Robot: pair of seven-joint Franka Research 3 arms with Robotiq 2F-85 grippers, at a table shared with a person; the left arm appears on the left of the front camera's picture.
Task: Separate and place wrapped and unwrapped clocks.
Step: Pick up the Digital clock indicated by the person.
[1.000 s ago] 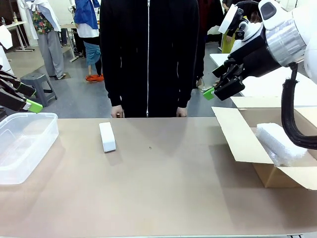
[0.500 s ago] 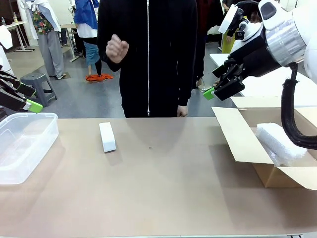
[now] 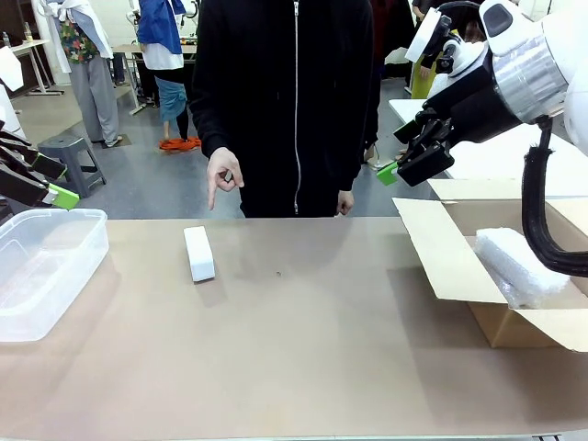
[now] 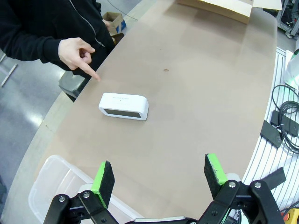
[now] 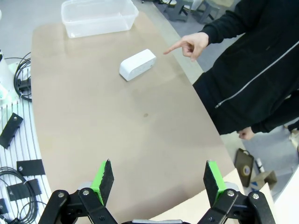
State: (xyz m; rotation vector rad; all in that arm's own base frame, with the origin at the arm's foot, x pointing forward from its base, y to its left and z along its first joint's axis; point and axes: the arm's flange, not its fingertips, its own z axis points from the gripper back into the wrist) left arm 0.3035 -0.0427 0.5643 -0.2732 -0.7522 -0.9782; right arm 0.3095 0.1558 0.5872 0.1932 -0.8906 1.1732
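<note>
A plain white rectangular clock (image 3: 198, 254) (image 4: 124, 106) (image 5: 137, 64) lies on the brown table, left of centre near the far edge. The person's hand (image 3: 221, 176) (image 4: 76, 52) (image 5: 190, 45) points a finger down at it from just above. A bubble-wrapped clock (image 3: 518, 265) lies inside the open cardboard box (image 3: 457, 268) at the right. My left gripper (image 4: 159, 177) hovers open high over the table's left end, empty. My right gripper (image 5: 157, 179) (image 3: 404, 152) is open and empty too, raised above the box's far-left corner.
A clear plastic bin (image 3: 44, 269) (image 5: 99, 17) (image 4: 56, 184) stands at the table's left edge. The person in a black jacket (image 3: 285, 101) stands at the far side. A small dark speck (image 3: 278, 273) marks the tabletop's middle. Cables (image 4: 286, 114) lie off the near table edge.
The person's hand rose from the table edge to chest height, then came down pointing at the white clock. Both arms stayed still.
</note>
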